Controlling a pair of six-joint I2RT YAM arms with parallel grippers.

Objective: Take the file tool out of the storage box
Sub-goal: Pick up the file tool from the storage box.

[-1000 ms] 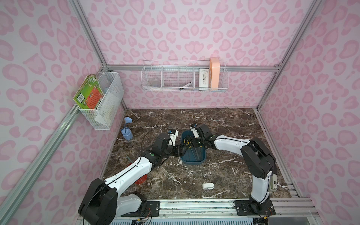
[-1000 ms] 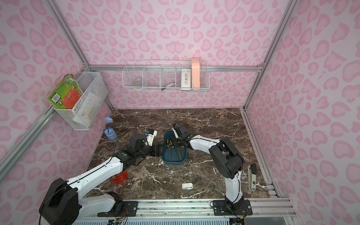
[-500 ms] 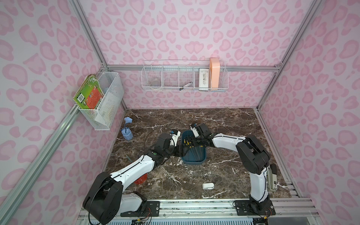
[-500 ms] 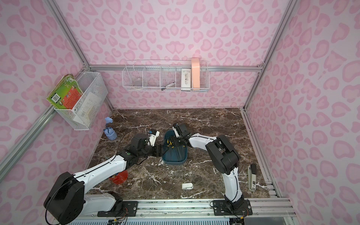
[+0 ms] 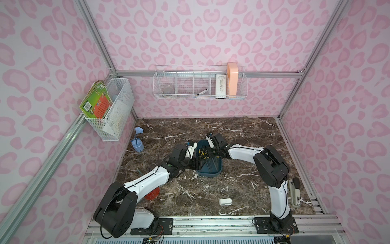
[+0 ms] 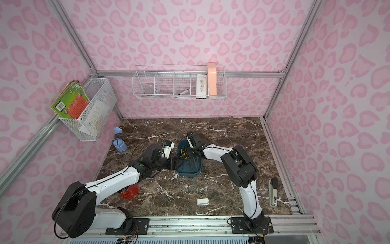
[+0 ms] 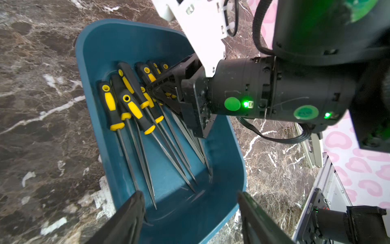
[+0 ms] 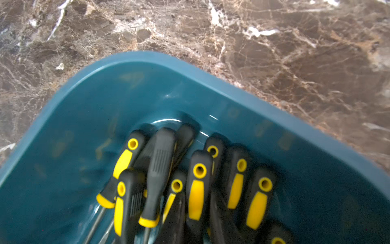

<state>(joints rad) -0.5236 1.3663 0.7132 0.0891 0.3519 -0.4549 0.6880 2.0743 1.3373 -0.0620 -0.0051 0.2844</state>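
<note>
1. Jaws of my left gripper [image 7: 188, 195] stand wide apart over the storage box [image 7: 99, 48], at the end where the file tips lie. Wall contact is unclear.
2. My right gripper [image 7: 152, 88] is down among the handles of the file tools [image 7: 135, 109]. Whether its jaws have closed on one, I cannot tell.
3. Progress: no file seen outside. The box sits mid-way across the table [image 5: 242, 135]. Left to do: secure one handle, lift it, clear the rim.
4. Room: the walls are low, so a short lift should clear them. My grippers crowd each other, and bare marble lies beyond the box's far end.
</note>
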